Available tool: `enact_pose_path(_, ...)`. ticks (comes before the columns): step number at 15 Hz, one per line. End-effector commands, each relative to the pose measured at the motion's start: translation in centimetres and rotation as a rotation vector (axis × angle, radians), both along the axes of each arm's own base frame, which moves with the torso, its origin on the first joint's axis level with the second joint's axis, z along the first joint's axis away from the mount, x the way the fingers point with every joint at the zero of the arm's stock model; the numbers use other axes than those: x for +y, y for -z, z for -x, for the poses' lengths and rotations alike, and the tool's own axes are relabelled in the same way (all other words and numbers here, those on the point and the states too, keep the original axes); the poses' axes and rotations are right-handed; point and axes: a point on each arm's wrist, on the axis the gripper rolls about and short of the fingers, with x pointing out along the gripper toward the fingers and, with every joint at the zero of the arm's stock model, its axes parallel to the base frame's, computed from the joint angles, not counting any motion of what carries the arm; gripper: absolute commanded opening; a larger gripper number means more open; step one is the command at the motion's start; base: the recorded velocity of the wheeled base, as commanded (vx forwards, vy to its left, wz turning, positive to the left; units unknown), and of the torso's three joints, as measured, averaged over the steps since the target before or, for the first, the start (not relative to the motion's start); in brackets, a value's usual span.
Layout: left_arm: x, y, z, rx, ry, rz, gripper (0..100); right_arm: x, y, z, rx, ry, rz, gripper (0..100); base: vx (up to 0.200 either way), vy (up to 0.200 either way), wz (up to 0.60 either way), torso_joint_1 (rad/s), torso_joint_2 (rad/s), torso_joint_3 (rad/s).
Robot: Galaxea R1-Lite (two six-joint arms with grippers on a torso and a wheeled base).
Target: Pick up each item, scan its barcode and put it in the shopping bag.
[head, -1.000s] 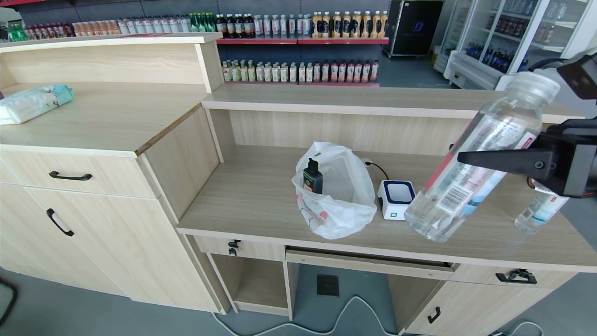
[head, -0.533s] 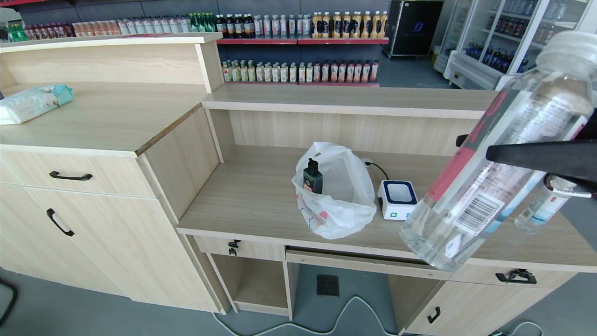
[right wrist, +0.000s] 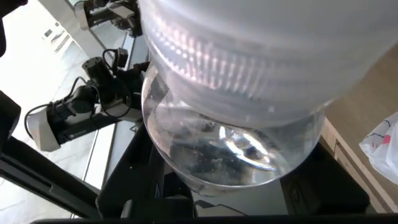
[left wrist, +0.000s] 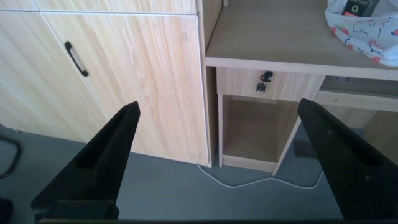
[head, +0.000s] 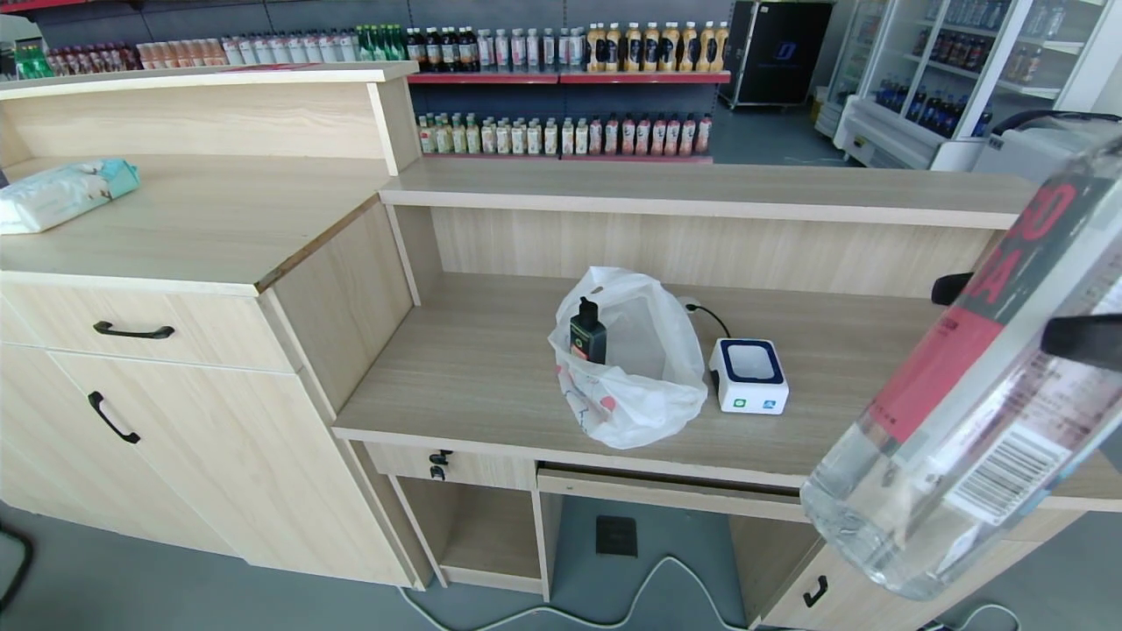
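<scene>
The right gripper (head: pixel 1017 313) clamps a tilted water bottle (head: pixel 947 394). The barcode scanner (head: pixel 747 375) and shopping bag (head: pixel 635 386) sit below it, well to its left. The left gripper (left wrist: pixel 217 104) gapes wide, empty.

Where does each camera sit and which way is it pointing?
Head view: on the head, facing forward and down at counter, shopping bag, scanner; right gripper holds the bottle.
Left wrist view: above counter height, in front of the counter, facing cabinet door and floor past the open left gripper.
Right wrist view: on that wrist, close against the bottle.
Shared: the shopping bag, all three.
</scene>
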Motion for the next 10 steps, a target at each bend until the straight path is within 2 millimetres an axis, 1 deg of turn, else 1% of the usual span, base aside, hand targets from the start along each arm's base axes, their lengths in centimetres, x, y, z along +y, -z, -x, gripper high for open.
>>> enact_pose_path(1, 0.0, 0.0, 0.0, 0.0, -0.001, 0.0, 100, -0.3, 0.0, 0.8, -0.015, 0.005, -0.005, 0, 0.0, 0.0, 0.0, 0.0, 0.0, 0.0)
enact_pose_path(5, 0.0, 0.0, 0.0, 0.0, -0.001, 0.0, 100, -0.6, 0.2, 1.7, -0.019, 0.008, -0.007, 0, 0.0, 0.0, 0.0, 0.0, 0.0, 0.0)
enact_pose_path(10, 0.0, 0.0, 0.0, 0.0, -0.001, 0.0, 100, -0.7, 0.1, 1.8, -0.024, 0.017, -0.007, 0, 0.0, 0.0, 0.0, 0.0, 0.0, 0.0)
